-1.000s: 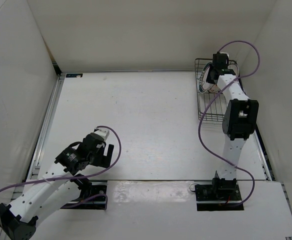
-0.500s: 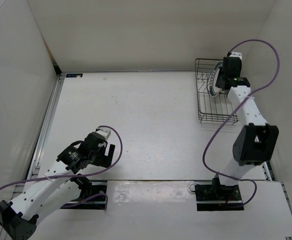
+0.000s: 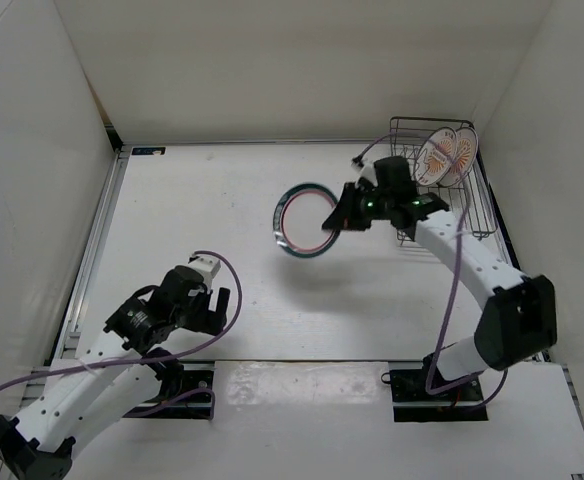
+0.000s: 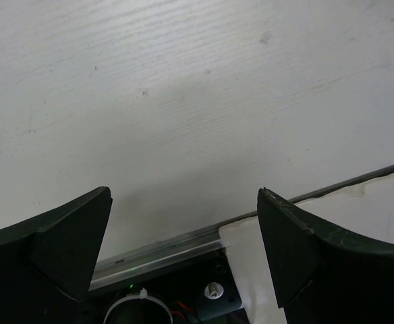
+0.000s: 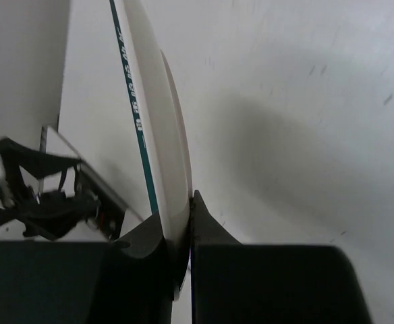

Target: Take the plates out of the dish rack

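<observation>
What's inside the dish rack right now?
Two orange-sunburst plates stand upright at the far end of the dish rack. The right arm covers part of its near end, so that stretch is unseen. The green-rimmed plate is out, pinched in the right gripper.

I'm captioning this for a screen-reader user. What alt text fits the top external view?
The right end effector holds a green-and-red-rimmed plate over the middle of the white table, clear of the wire dish rack. Two orange-centred plates stand in the rack at far right; the left end effector is open at near left.
</observation>
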{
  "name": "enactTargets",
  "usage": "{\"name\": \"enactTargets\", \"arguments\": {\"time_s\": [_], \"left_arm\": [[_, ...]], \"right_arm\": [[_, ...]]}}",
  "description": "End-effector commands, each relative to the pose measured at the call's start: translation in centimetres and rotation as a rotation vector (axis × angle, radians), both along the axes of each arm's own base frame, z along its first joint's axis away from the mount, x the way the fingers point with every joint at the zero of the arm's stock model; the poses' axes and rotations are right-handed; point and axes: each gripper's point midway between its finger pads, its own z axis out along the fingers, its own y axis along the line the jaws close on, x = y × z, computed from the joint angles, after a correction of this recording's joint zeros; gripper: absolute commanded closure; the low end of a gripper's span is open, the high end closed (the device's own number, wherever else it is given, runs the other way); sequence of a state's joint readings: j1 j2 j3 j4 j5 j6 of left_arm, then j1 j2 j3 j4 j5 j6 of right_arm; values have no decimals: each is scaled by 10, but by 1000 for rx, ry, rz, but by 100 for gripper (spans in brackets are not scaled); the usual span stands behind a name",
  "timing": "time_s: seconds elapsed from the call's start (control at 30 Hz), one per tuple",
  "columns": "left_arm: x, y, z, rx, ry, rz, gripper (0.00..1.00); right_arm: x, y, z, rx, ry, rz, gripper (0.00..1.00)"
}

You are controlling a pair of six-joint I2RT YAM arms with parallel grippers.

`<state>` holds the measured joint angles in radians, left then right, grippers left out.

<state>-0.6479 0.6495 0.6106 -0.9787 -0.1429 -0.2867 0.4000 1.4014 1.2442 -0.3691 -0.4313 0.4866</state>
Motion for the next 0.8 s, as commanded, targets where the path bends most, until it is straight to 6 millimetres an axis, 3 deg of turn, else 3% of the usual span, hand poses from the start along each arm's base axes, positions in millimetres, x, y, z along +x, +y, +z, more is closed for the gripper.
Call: {"name": "enactTargets", "arguments": {"time_s": [0.0, 0.03, 0.07, 0.13, 0.17, 0.23, 0.3, 0.47, 0.57, 0.6, 0.63, 0.67, 0.77], "left_arm": [[9, -13, 19, -101, -86, -21, 0], [10, -11, 23, -112, -112, -16, 0], [12, -7, 23, -95, -124, -1, 0], [12, 1, 19, -62, -121, 29, 0], [15, 6, 19, -37, -126, 55, 0], [11, 20, 10, 39, -81, 110, 0], [12, 32, 9, 107, -61, 156, 0], [11, 33, 4, 151, -9, 165, 0], [14, 30, 5, 140, -22, 158, 0], [15, 29, 6, 132, -28, 155, 0], [15, 29, 6, 135, -29, 155, 0], [16, 29, 6, 133, -32, 153, 0], [16, 29, 7, 136, -31, 153, 0]], "right_arm": [[-26, 38, -7, 95, 112, 114, 100], [-26, 46, -19, 87, 156, 131, 100], [-31, 55, -14, 93, 175, 166, 100], [-32, 75, -36, 81, 296, 236, 100], [-32, 87, -29, 93, 301, 273, 100], [-33, 106, -40, 89, 346, 337, 100], [-32, 108, -55, 62, 397, 347, 100], [-24, 111, -62, 36, 450, 315, 91], [-18, 114, -54, 25, 474, 333, 85], [-13, 112, -56, 9, 468, 325, 87], [-7, 112, -76, -31, 483, 329, 92], [-1, 110, -66, -52, 471, 334, 98], [21, 109, -88, -96, 501, 331, 100]]}}
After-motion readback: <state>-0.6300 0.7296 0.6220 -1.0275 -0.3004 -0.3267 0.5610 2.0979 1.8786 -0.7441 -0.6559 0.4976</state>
